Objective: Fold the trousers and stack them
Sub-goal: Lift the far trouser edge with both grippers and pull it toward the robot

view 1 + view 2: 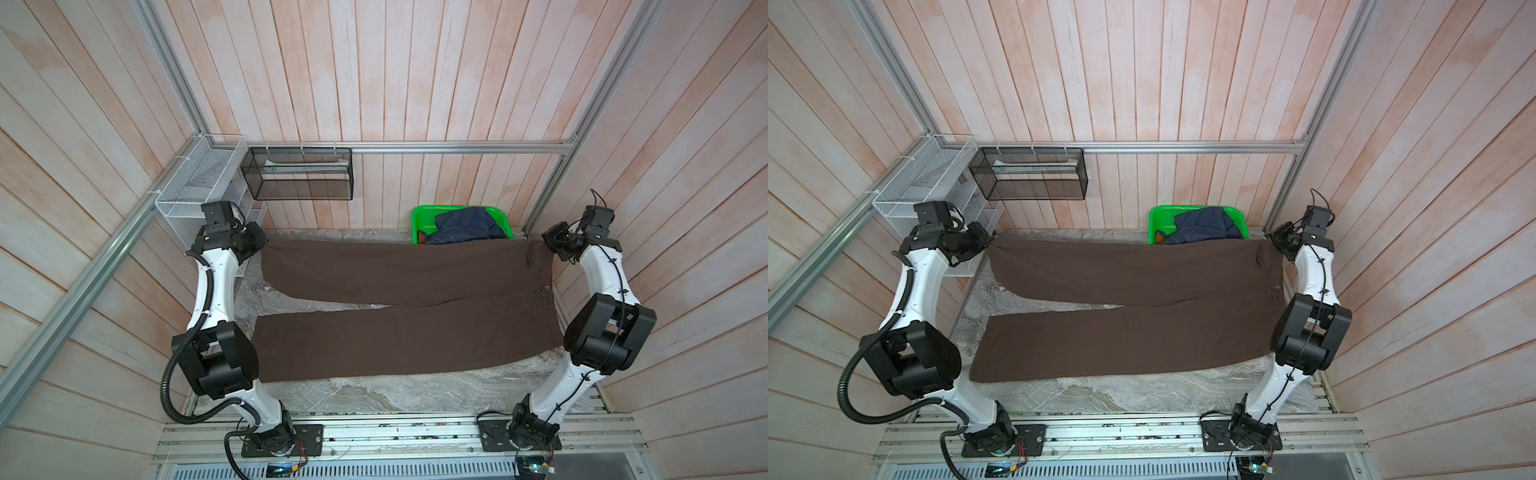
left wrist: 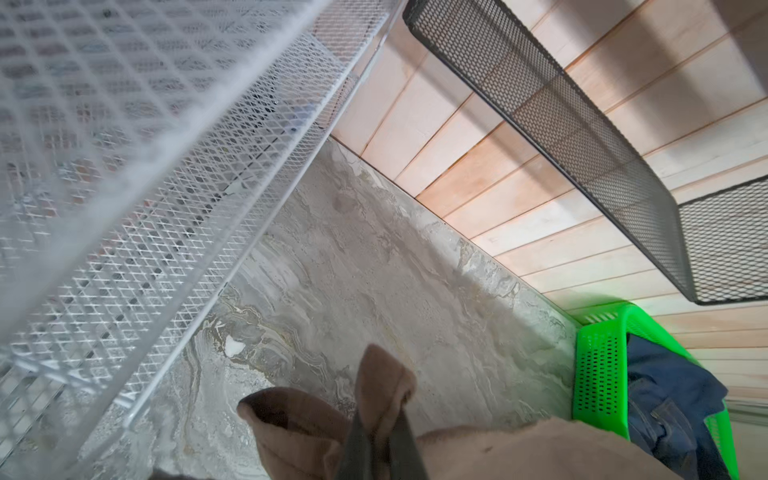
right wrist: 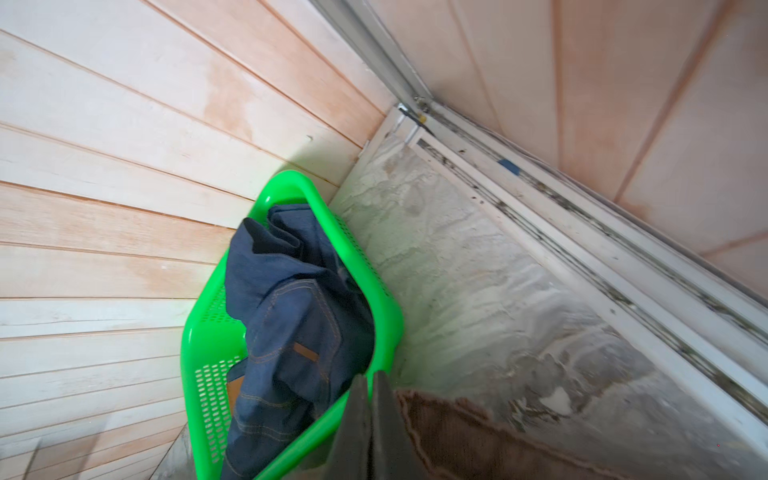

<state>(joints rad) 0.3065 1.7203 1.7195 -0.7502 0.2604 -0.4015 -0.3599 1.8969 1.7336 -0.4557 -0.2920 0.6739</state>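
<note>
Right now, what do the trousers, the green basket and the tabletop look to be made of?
The trousers look like soft woven cloth, matte dark brown: they sag and crease without shine. The green basket: likely moulded plastic, glossy, with rows of small holes. The tabletop: grey veined marble look, smooth; stone or printed laminate, I cannot tell.

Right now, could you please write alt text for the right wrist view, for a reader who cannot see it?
The right gripper, shut, pinches an edge of the brown trousers above the marbled table. Beside it, a green basket holding a navy denim garment stands against the plank wall.
</note>
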